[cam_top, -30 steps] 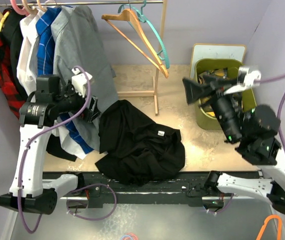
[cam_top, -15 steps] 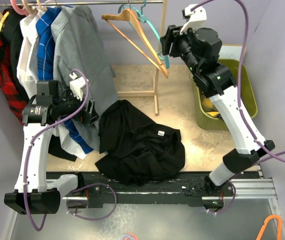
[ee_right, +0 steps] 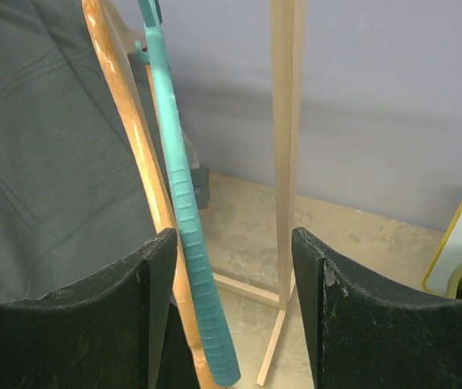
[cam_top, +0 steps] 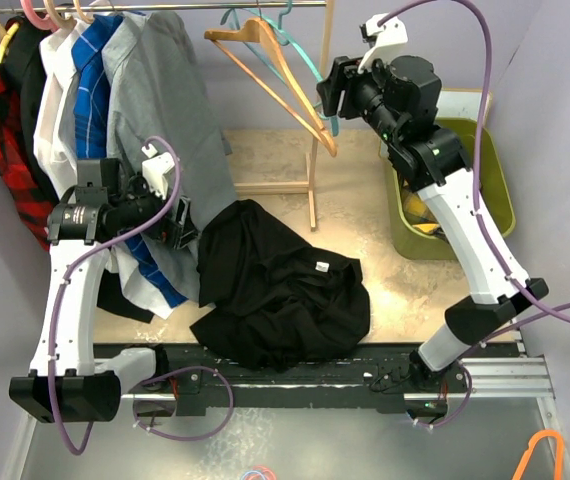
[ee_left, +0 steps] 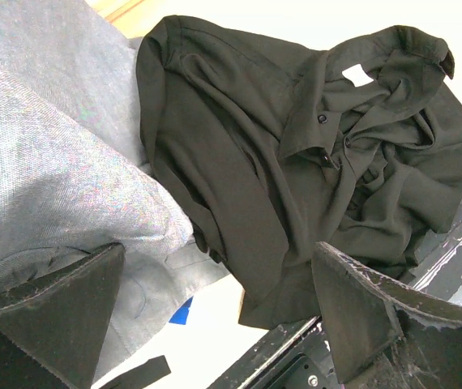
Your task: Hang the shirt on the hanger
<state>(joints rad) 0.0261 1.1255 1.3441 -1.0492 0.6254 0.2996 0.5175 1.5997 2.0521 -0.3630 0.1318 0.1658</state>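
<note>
The bench (cam_top: pixel 265 150) carries the shirt (cam_top: pixel 285 290), a crumpled black heap on the near side of the post (cam_top: pixel 313 170), a little left of its foot. The shirt looks soft, light and limp. It should sag and fold wherever it is lifted, so the collar by the white label (cam_top: pixel 320 266), or a shoulder seam, seems a better hold than a sleeve. The hanger (ee_right: pixel 186 219) hangs from the rail just left of the post, against a wooden hanger (ee_right: pixel 130 138). It looks thin, stiff and smooth, and is likely to swing or slip, so its sloping arm is the place to take it. The right jaws stand part open around that arm, not closed on it. The left jaws gape wide and empty, well left of the post.
</note>
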